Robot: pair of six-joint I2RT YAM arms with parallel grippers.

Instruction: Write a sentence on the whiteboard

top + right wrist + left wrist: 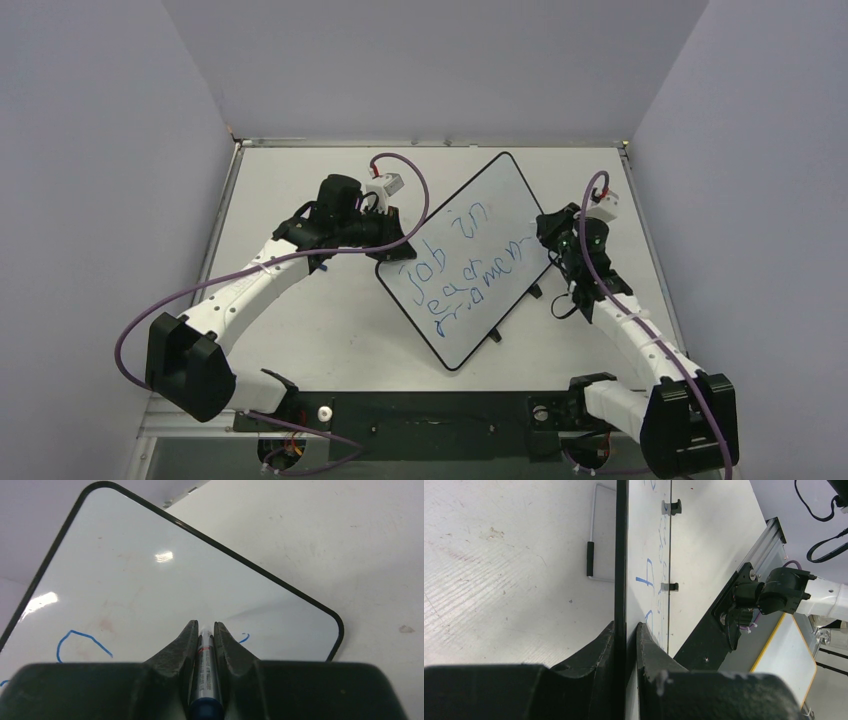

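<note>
While the whiteboard (487, 205) sits at mid-table between the two arms, its long axis runs diagonally from near-left to far-right. The sentence (462, 268), in blue wobbly lines, follows that axis. The left gripper (625, 626) is clamped on the board's black left edge. The right gripper (205, 626) is closed on a marker (204, 672), whose tip points at the board's right end.

Right gripper (204, 630) clamped on marker (205, 672), tip over whiteboard (150, 580); blue strokes (82, 642) left of marker.
</note>
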